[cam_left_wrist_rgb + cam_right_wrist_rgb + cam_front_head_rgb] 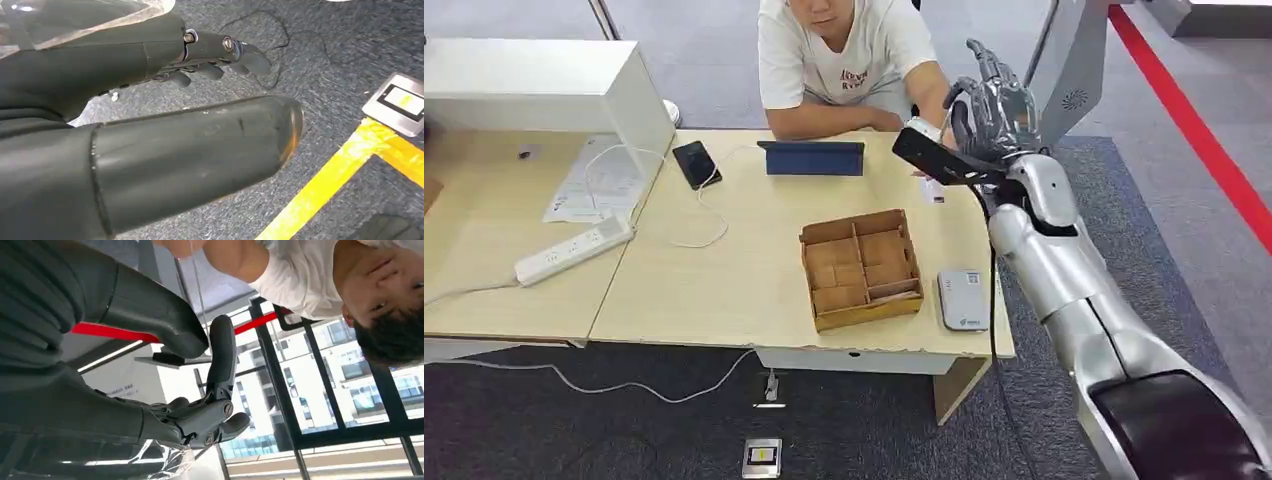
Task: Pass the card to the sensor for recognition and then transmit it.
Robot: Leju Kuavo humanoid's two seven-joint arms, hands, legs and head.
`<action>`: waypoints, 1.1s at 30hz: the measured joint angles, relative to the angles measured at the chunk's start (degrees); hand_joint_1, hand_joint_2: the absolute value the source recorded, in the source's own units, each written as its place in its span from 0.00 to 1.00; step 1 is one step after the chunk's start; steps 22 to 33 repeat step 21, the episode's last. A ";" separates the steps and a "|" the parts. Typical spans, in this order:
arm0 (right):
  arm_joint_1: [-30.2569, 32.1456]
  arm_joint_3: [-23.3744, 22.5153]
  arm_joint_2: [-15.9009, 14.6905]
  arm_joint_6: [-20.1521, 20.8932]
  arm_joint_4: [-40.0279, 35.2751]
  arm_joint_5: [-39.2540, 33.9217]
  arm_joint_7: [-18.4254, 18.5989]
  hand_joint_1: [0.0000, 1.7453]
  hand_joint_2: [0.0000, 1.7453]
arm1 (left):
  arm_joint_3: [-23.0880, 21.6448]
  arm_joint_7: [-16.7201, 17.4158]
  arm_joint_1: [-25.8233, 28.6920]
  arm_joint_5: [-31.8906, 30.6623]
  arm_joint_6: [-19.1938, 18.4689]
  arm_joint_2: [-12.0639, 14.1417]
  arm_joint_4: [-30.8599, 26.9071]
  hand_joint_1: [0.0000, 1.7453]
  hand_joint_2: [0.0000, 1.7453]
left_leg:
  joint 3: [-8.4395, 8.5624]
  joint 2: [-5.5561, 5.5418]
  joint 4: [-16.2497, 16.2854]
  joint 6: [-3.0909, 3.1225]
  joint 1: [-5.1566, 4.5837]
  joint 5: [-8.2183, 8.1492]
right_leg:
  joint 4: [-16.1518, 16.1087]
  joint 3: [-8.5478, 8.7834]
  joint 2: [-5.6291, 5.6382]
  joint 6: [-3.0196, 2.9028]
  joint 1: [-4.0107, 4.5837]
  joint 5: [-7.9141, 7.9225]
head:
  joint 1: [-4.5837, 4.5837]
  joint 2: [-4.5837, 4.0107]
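Right robot hand (994, 105) raised past table (724, 290) edge, probably pinching card (unclear).

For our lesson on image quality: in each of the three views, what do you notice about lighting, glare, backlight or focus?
Head view: even indoor light, soft shadows, table and cardboard box sharp. Left wrist view: the near thumb is large and soft, with glare on the clear plastic cover. Right wrist view: bright windows backlight the right hand, leaving its fingers dark.

High head view; close wrist views
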 joint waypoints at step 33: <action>-2.79 1.27 4.18 0.09 8.97 0.04 -0.07 1.00 1.00 | -0.13 0.20 -0.02 0.61 -0.44 0.06 0.00 0.00 0.00 | 0.02 0.02 0.01 0.00 0.02 0.00 | -0.03 0.02 0.00 0.00 0.02 0.00 | 0.00 0.00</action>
